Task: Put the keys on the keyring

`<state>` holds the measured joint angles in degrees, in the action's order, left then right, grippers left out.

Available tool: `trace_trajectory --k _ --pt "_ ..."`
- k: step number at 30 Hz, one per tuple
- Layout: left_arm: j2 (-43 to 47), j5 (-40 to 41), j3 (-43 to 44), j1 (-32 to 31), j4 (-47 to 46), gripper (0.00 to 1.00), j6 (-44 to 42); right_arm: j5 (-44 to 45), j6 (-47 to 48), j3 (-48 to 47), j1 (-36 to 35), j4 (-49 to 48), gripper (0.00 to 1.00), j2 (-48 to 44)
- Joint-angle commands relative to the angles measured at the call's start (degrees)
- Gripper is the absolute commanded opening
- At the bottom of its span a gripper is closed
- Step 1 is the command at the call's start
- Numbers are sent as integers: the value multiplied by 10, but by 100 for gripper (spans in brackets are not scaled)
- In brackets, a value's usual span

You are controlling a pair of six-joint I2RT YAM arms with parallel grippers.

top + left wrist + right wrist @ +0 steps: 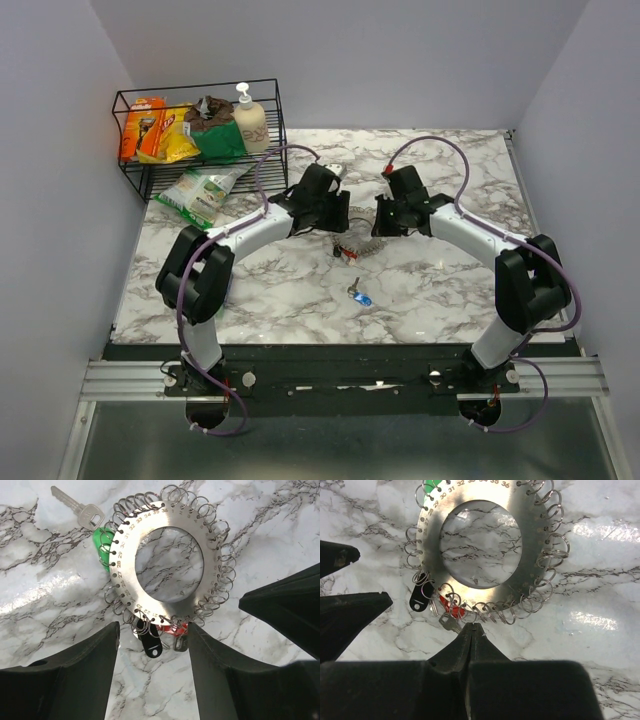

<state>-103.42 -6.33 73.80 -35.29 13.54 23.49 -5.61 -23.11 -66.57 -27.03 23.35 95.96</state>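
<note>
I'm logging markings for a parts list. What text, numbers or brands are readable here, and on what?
"27" through "36", then "1": engraved by the holes on the keyring, left wrist view.
"30", "31", "32", "36": same keyring, right wrist view.
Stamp on the silver key head: too blurred to read.
Packets in the wire basket: print too small to read.

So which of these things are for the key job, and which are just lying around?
For the job:
keyring
green key, black key and red key, at its rim
blue key, lying apart on the table

Just lying about:
wire basket
snack packets and pump bottle in it
green-and-white packet next to the basket
</note>
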Motion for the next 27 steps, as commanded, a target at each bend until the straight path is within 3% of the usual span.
trace_trajectory --k 1,27 --pt "-32 39 28 -10 30 63 -21 -17 -2 14 10 -13 8 -17" --pt "-67 91 16 -43 13 48 -48 -20 -9 49 19 -34 8 -24"
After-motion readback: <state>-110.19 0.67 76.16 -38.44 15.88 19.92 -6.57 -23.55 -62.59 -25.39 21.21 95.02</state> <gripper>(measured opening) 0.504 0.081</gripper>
